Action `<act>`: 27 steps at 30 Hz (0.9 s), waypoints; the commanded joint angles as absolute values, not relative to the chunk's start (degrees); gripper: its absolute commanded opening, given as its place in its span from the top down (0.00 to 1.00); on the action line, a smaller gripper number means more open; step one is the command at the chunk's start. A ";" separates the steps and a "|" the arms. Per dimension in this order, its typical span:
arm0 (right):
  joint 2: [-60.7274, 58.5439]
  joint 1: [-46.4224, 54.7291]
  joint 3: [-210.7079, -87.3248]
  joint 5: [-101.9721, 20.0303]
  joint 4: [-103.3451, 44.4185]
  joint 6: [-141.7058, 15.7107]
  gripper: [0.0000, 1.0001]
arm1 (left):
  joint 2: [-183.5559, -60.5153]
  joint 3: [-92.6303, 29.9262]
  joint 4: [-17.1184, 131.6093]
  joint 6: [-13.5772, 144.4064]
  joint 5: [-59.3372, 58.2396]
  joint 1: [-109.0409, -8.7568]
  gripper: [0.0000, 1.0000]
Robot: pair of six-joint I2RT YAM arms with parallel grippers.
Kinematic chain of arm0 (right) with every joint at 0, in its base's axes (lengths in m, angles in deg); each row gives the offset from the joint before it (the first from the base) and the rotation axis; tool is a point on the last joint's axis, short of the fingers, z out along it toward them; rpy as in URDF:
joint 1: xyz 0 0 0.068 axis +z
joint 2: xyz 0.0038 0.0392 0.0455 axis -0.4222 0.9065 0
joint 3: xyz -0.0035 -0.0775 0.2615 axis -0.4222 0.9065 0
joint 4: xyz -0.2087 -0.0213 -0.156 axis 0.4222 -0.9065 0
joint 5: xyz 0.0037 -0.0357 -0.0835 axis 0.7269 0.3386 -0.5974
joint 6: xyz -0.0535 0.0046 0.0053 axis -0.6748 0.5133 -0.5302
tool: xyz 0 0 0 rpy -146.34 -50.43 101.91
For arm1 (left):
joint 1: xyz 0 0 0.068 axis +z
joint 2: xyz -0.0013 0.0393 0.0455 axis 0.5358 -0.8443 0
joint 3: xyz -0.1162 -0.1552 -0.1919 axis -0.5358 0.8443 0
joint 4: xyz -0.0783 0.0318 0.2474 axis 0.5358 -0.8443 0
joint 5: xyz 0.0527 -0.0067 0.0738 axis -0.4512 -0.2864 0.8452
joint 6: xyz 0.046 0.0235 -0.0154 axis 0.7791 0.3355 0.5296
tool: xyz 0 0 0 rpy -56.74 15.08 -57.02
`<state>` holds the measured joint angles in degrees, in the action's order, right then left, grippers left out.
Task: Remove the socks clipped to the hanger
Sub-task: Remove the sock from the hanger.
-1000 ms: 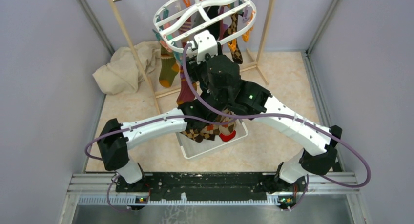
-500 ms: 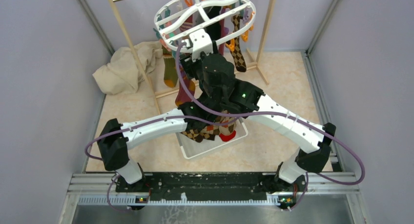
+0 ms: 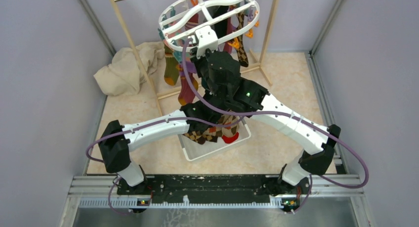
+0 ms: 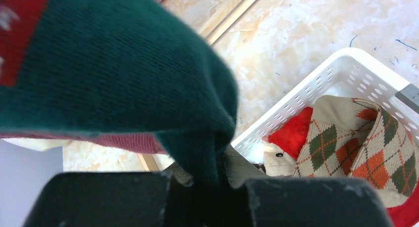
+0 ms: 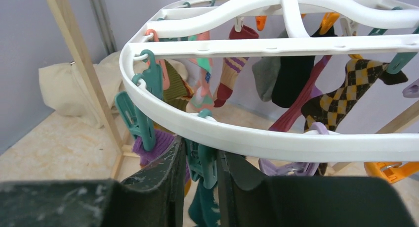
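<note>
My right claw (image 5: 200,150) pinches a teal plastic peg (image 5: 205,170) on the rim of the white oval plastic hanger (image 5: 237,138); my left claw (image 4: 207,187) grips the dark green knit sock (image 4: 113,73) below it (above the white mesh basket (image 4: 316,83)). A half-squeezed peg would let my pull drag the hanger askew.

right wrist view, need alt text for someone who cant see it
Two dark jaws grip a teal peg under the near rim of a white hanger. Mixed-colour socks hang from other pegs behind it.
</note>
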<state>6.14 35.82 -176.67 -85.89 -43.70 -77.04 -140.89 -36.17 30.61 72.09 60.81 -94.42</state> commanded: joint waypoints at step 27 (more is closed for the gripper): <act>-3.40 30.88 -167.00 -79.08 -41.26 -68.14 0.43 | -134.16 -35.54 23.08 66.87 47.23 -96.68 0.86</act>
